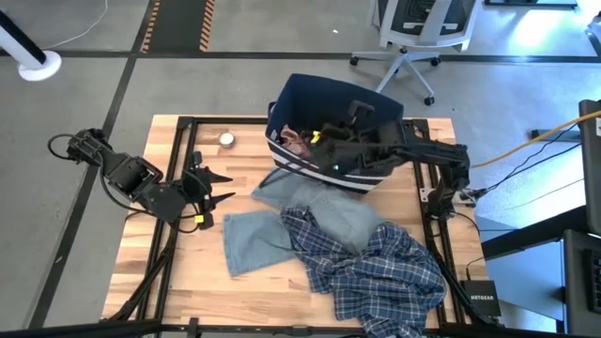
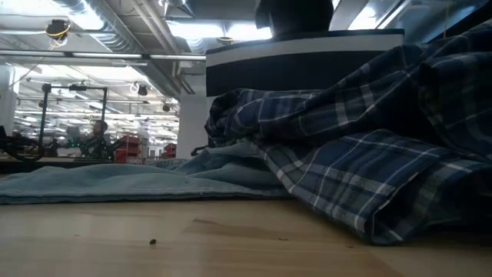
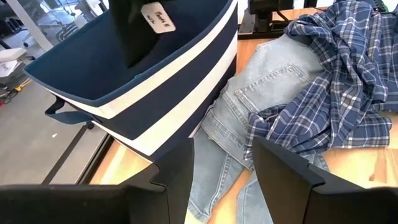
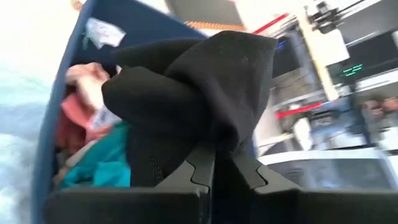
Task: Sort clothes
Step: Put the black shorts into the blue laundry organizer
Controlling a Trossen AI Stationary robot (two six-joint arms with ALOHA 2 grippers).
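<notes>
We see the right gripper clamping a black garment over the navy bin; left gripper spread, empty.

Bin: navy, white stripes. Shirt: blue-white plaid. Denim: light blue. Piece in right gripper: black garment. Inside bin: pink piece, teal piece.
</notes>
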